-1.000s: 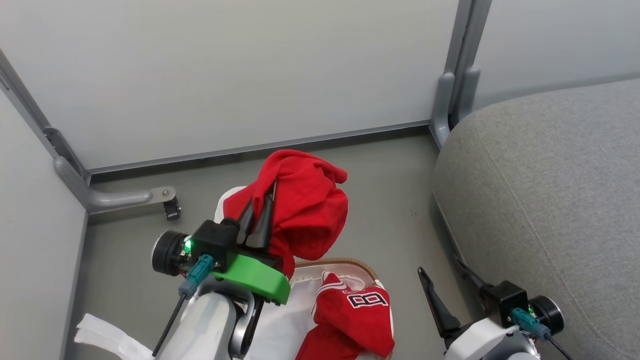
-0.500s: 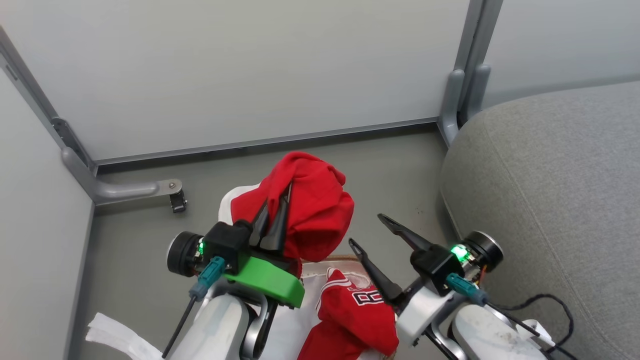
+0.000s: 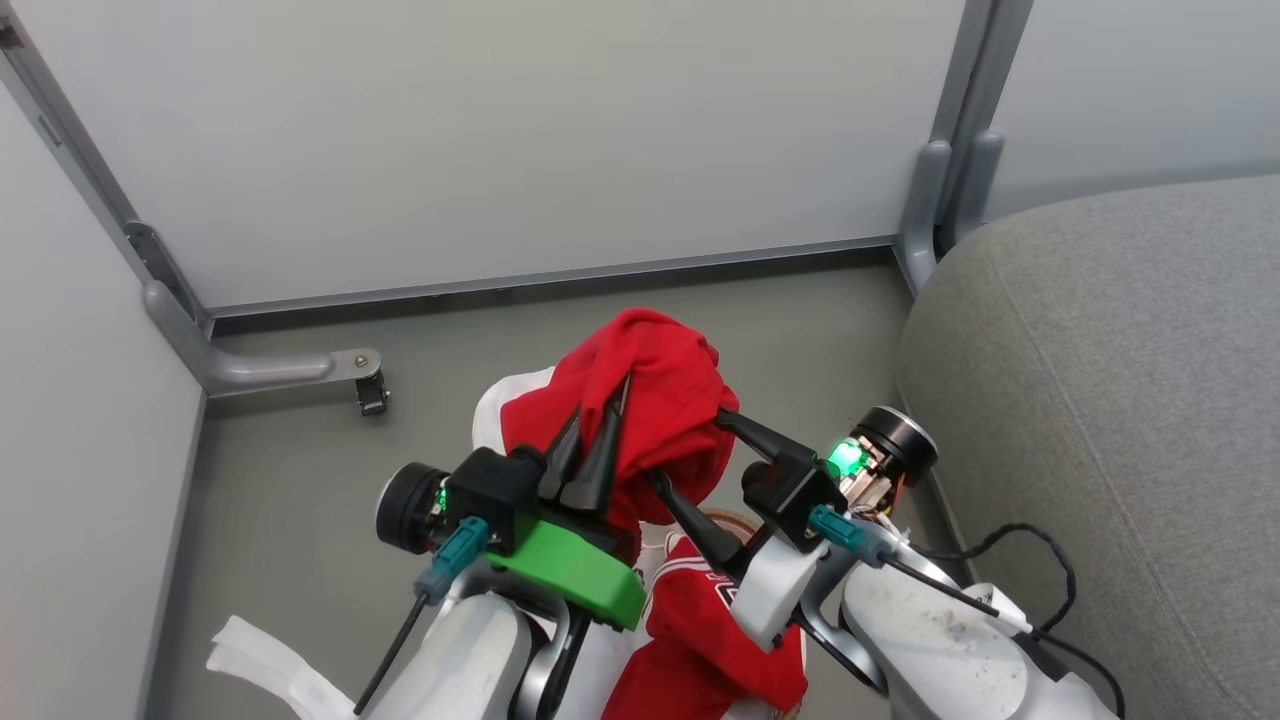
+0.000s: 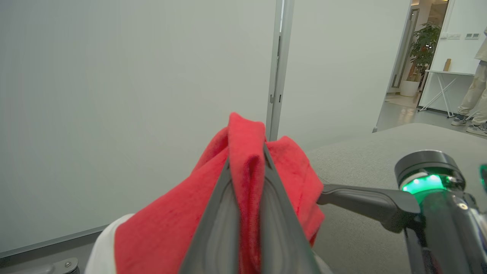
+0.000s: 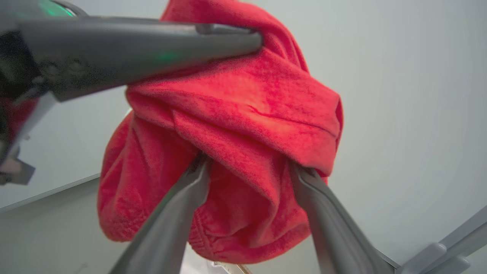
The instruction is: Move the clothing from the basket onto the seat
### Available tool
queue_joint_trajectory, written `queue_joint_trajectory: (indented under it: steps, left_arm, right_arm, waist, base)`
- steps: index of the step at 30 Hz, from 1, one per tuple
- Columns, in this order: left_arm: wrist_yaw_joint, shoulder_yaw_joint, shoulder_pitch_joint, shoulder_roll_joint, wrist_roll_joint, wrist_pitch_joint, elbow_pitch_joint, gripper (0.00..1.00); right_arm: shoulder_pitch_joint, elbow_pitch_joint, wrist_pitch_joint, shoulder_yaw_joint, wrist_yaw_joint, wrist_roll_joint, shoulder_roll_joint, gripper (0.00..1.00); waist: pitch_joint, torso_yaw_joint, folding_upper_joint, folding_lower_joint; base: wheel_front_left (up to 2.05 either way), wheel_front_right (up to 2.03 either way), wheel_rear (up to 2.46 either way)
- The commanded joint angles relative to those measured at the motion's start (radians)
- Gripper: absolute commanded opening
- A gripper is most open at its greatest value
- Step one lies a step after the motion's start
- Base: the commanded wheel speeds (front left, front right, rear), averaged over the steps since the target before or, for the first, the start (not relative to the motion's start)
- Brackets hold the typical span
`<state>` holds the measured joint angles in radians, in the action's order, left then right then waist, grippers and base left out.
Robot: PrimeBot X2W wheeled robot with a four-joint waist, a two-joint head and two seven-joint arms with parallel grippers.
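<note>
Left claw (image 3: 603, 400) is pressed together, pinching a fold of the plain red garment (image 3: 668, 392), with cloth squeezed between the two fingers in the left wrist view. The garment hangs bunched in the air, off the seat (image 3: 1100, 400) on its left side in the head view, near it but not touching. Right claw (image 3: 687, 445) is spread wide, between the garment and the seat, with its fingers pointing away from the seat into the bunch. In the right wrist view the two fingers straddle a lower fold with cloth draped over both tips: touching, not pinching. Lettered garment (image 3: 700, 630) lies crumpled in the basket (image 3: 722, 517), lower than the held bunch and also left of the seat. Only a bit of the basket's brown rim shows, the rest being hidden by the arms. No clothing lies on the seat. Grey floor (image 3: 300, 480) runs from the seat's left edge to pale panels (image 3: 500, 150). A panel post (image 3: 945, 170) stands at the seat's far corner. In the left wrist view a person's legs (image 4: 473, 95) show far beyond the seat.
</note>
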<state>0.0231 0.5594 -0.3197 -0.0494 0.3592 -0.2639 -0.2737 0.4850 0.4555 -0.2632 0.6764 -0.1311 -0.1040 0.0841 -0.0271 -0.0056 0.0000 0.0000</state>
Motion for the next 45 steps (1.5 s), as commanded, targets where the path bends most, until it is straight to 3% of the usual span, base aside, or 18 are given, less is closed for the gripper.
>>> queue_joint_trajectory:
  steps: [1,3,4,5,7,22,23,24,25,26,36,45]
  left_arm:
    - [-0.003,0.008,-0.018,-0.003,0.005,-0.001,-0.003,0.00]
    - [-0.004,0.017,-0.022,-0.003,0.010,-0.001,-0.005,0.00]
    - [-0.004,0.023,-0.024,-0.003,0.015,-0.001,-0.006,0.00]
    - [-0.005,0.027,-0.024,-0.003,0.017,-0.001,-0.007,0.00]
    - [-0.007,0.037,-0.024,-0.003,0.024,-0.001,-0.010,0.00]
    - [-0.013,0.027,-0.015,-0.003,0.000,-0.001,-0.029,0.00]
    - [-0.013,0.026,-0.014,-0.003,-0.001,-0.001,-0.029,0.13]
    - [-0.013,0.024,-0.012,-0.003,-0.004,-0.001,-0.029,0.41]
    - [-0.010,0.025,-0.007,-0.003,0.001,-0.001,-0.035,0.83]
    - [-0.012,0.022,-0.007,-0.003,-0.001,-0.001,-0.034,1.00]
    - [-0.010,0.003,0.010,-0.003,-0.029,0.000,-0.050,1.00]
    - [0.004,-0.032,0.007,-0.003,-0.057,0.000,-0.066,1.00]
  right_arm:
    - [0.016,0.013,-0.002,-0.006,0.001,0.009,-0.006,1.00]
    - [0.025,0.031,-0.002,-0.018,0.001,0.013,-0.017,1.00]
    - [0.026,0.037,-0.002,-0.023,0.001,0.014,-0.021,0.57]
    - [0.027,0.044,-0.002,-0.025,0.001,0.014,-0.024,0.47]
    - [0.030,0.058,-0.002,-0.030,0.001,0.004,-0.027,0.00]
    - [-0.019,-0.008,-0.002,-0.103,0.001,-0.017,-0.030,0.00]
    - [-0.023,-0.012,-0.002,-0.108,0.001,-0.015,-0.031,0.00]
    - [-0.029,-0.016,-0.002,-0.116,0.001,-0.012,-0.030,0.00]
    - [-0.034,-0.021,-0.002,-0.125,0.001,-0.009,-0.030,0.00]
    - [-0.036,-0.025,-0.002,-0.134,0.001,-0.009,-0.030,0.00]
    - [-0.075,-0.092,-0.002,-0.243,0.001,0.016,-0.026,0.00]
    - [-0.088,-0.153,-0.002,-0.312,0.001,0.013,-0.014,0.00]
  waist:
    - [0.002,0.004,0.0000,0.0000]
    - [0.005,0.008,0.0000,0.0000]
    - [0.006,0.010,0.0000,0.0000]
    - [0.007,0.012,0.0000,0.0000]
    - [0.009,0.017,0.0000,0.0000]
    - [0.014,-0.007,0.0000,0.0000]
    - [0.014,-0.010,0.0000,0.0000]
    - [0.014,-0.014,0.0000,0.0000]
    - [0.015,-0.018,0.0000,0.0000]
    - [0.015,-0.021,0.0000,0.0000]
    - [0.028,-0.122,0.0000,0.0000]
    - [0.068,-0.320,0.0000,0.0000]
  base:
    - [0.00,0.00,0.00]
    - [0.00,0.00,0.00]
    - [0.00,0.00,0.00]
    - [0.00,0.00,0.00]
    - [0.00,0.00,0.00]
    - [0.00,0.00,0.00]
    - [0.00,0.00,0.00]
    - [0.00,0.00,0.00]
    - [0.00,0.00,0.00]
    - [0.00,0.00,0.00]
    - [0.00,0.00,0.00]
    - [0.00,0.00,0.00]
